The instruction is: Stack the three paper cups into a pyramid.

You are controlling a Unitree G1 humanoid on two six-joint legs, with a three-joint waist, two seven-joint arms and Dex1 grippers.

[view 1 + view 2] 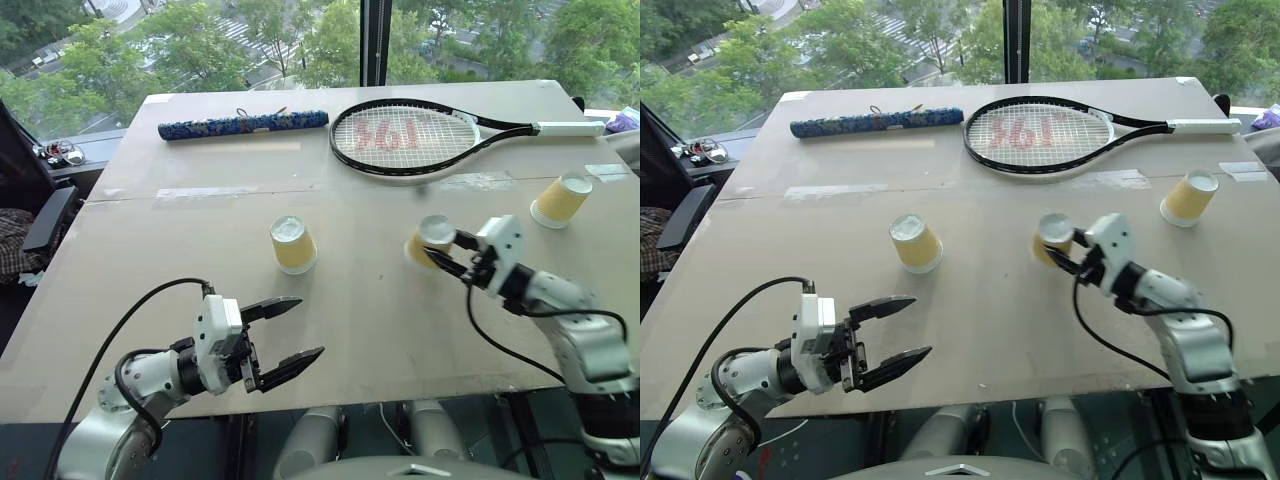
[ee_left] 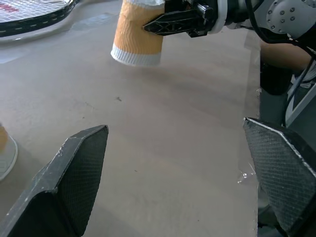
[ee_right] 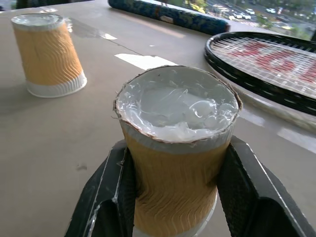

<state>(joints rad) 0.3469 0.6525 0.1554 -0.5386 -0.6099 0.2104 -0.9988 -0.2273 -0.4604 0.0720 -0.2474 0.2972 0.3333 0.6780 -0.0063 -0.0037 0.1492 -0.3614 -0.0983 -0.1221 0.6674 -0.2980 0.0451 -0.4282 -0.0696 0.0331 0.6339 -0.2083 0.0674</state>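
Observation:
Three yellow paper cups are upside down on the table. My right gripper (image 1: 447, 254) is shut on the middle cup (image 1: 431, 240), one finger on each side of it (image 3: 173, 163); the cup leans slightly, at or just above the tabletop. The left cup (image 1: 293, 245) stands free further left, also seen as the far cup (image 3: 49, 54) in the right wrist view. The right cup (image 1: 560, 200) stands apart near the table's right edge. My left gripper (image 1: 290, 335) hangs open and empty near the front edge, pointing towards the held cup (image 2: 136, 34).
A tennis racket (image 1: 405, 135) lies at the back of the table (image 1: 200, 290), its handle pointing right. A long blue patterned tube (image 1: 243, 124) lies at the back left. Bare tabletop stretches between the left cup and the held cup.

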